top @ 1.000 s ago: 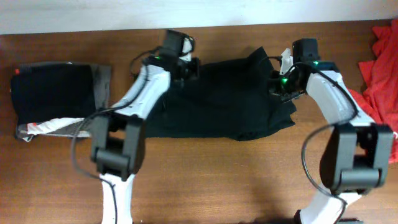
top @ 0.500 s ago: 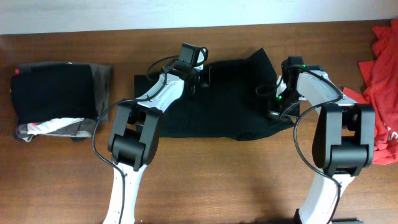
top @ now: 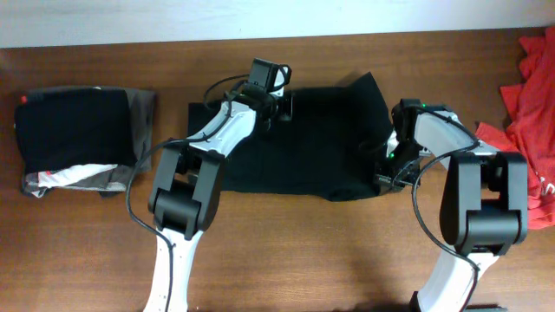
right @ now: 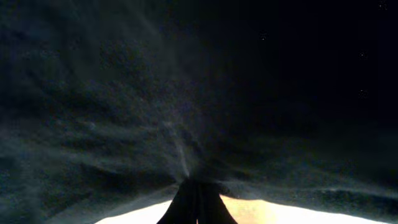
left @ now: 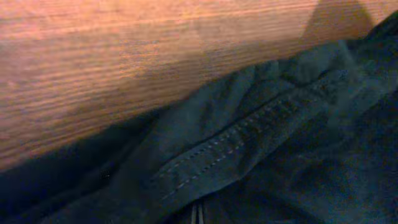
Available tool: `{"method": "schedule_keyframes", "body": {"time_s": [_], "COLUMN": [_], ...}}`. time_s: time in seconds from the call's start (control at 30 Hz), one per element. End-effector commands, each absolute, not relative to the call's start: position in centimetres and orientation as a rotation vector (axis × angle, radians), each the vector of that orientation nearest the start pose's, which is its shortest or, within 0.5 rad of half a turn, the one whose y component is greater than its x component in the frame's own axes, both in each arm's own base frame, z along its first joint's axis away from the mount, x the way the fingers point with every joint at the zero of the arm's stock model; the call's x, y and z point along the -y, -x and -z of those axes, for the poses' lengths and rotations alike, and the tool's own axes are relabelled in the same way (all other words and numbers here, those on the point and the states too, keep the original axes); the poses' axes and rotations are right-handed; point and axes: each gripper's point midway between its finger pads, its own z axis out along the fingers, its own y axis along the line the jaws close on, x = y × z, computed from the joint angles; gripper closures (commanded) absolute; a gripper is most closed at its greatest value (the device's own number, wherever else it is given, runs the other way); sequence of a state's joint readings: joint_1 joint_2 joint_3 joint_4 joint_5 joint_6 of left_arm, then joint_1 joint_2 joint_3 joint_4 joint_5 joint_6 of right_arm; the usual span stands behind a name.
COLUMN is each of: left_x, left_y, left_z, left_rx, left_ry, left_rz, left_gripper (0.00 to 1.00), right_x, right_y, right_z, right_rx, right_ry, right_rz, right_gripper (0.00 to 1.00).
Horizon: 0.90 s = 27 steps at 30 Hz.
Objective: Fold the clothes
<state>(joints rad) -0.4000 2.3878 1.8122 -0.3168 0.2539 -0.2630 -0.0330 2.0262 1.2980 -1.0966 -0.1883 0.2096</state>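
Since a second ago, our right arm has swung from the far right corner of the shirt point(top: 303, 147) down to its near right corner, and the left has slid rightward along its far hem point(left: 249, 134). We see the shirt lying mid-worktop point(top: 303, 260), long axis left to right. Left jaws are pinched together on that hem, right jaws clamped on puckered cloth, so we judge the fold runs across its short axis.

plain black shirt point(top: 303, 147), hem point(left: 249, 134) with a row of paler stitches, black folded garment point(top: 74, 128) over grey garment point(top: 143, 108) with white stripe point(top: 65, 176), red-orange cloth point(top: 531, 104), brown wood-grain table point(top: 303, 251), left arm point(top: 221, 130) and right arm point(top: 442, 130) white with black joints
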Motion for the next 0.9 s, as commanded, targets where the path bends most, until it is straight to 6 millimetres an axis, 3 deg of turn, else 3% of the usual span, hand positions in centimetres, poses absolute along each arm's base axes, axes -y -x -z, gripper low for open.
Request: {"method": "schedule_keyframes", "body": {"time_s": [0.0,0.07,0.17,0.23,0.33,0.47,0.63,0.77,0.87], "left_x": [27.0,26.8,26.9,26.9,26.5,25.6,23.3,21.8,21.1], "left_y": [-55.1,-55.3,-55.1,-55.1,-54.7,-53.7,-52.8,-51.8,-51.2], "left_z": [-10.1,-12.9,-15.3,-15.4,-13.9,-12.1,-10.3,-9.2,-8.8], "left_rx": [-2.345,-2.292,-2.250,-2.249,-2.298,-2.391,-2.484,-2.562,-2.600], "left_ry": [-0.333,-0.328,-0.330,-0.331,-0.321,-0.308,-0.260,-0.241,-0.234], "left_rz": [0.572,0.570,0.578,0.578,0.549,0.504,0.360,0.315,0.303], "left_gripper": [0.99,0.99,0.99,0.99,0.99,0.99,0.99,1.00,1.00], "right_x": [-1.7,-1.9,-2.2,-2.2,-2.1,-2.0,-1.9,-0.2,0.1], "right_y": [-28.1,-29.6,-31.7,-33.4,-36.0,-38.6,-40.9,-40.4,-39.0], "right_z": [0.5,-2.3,-6.1,-7.9,-8.4,-7.2,-4.0,-0.6,1.2], "right_rx": [-3.406,-3.302,-3.161,-3.061,-2.957,-2.891,-2.875,-2.941,-3.021], "right_ry": [-0.427,-0.386,-0.338,-0.316,-0.295,-0.283,-0.265,-0.292,-0.302], "right_rz": [-0.177,-0.187,-0.201,-0.209,-0.206,-0.209,-0.199,-0.051,-0.006], "right_gripper": [0.96,0.96,0.96,0.96,0.96,0.96,0.96,0.96,0.96]}}
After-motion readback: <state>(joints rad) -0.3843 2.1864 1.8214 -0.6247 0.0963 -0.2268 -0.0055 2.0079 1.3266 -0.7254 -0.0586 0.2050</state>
